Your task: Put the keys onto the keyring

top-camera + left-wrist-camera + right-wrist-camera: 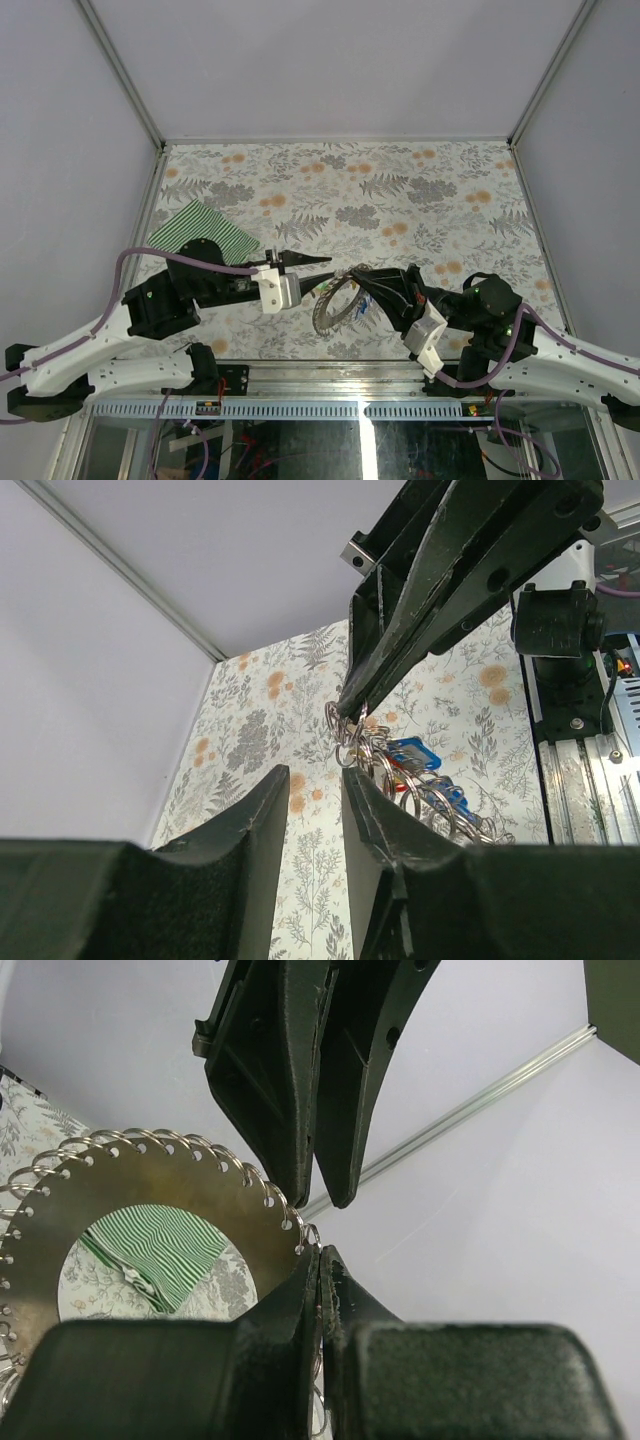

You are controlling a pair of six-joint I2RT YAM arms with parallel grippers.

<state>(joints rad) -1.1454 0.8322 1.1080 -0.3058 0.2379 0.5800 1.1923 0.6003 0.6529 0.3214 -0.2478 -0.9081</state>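
The keyring (335, 305) is a flat brass-coloured ring with small wire loops all round its rim. It hangs tilted above the table. My right gripper (352, 272) is shut on one rim loop, pinched at its tips (320, 1255). In the left wrist view those right fingers (400, 650) come down from the top onto the loops (420, 800). Keys with blue (410, 752) and red (395, 766) heads hang among the loops. My left gripper (333, 267) points at the same spot, a little above the rim (318, 1200). It is open (315, 775) with only the table showing between its fingers.
A green-and-white striped cloth (200, 232) lies on the floral table at the left, also seen through the keyring's hole (150, 1245). Grey walls close in the table (400, 190) at the back and sides. A metal rail (330, 375) runs along the near edge.
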